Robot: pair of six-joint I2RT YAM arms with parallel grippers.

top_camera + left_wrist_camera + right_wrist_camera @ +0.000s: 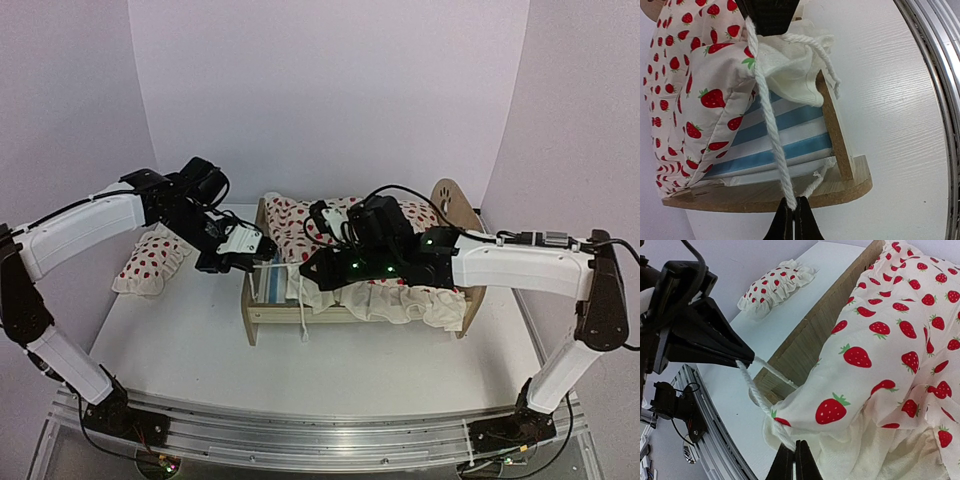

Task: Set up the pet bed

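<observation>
The pet bed [300, 312] sits in the middle of the desk [200, 350]. Its striped mattress [785, 135] is in the frame, and the strawberry blanket [880, 340] is heaped over most of it, spilling across the near rail. The matching pillow [150, 262] lies apart on the desk to the left, not yet on the bed.

Both arms meet at the bed's left end. The left gripper [258, 265] is fully closed, pinching one end of a white cord [771, 130]. The right gripper [792, 455] is also fully closed, nipping the same cord close to the blanket's corner. The cord runs fairly straight between them over the end board.

Held like this, the cord looks like a loose piece of rope, with both its ends hanging free. It is sewn to nothing. Too hard a pull could drag the blanket or shift the bed.
</observation>
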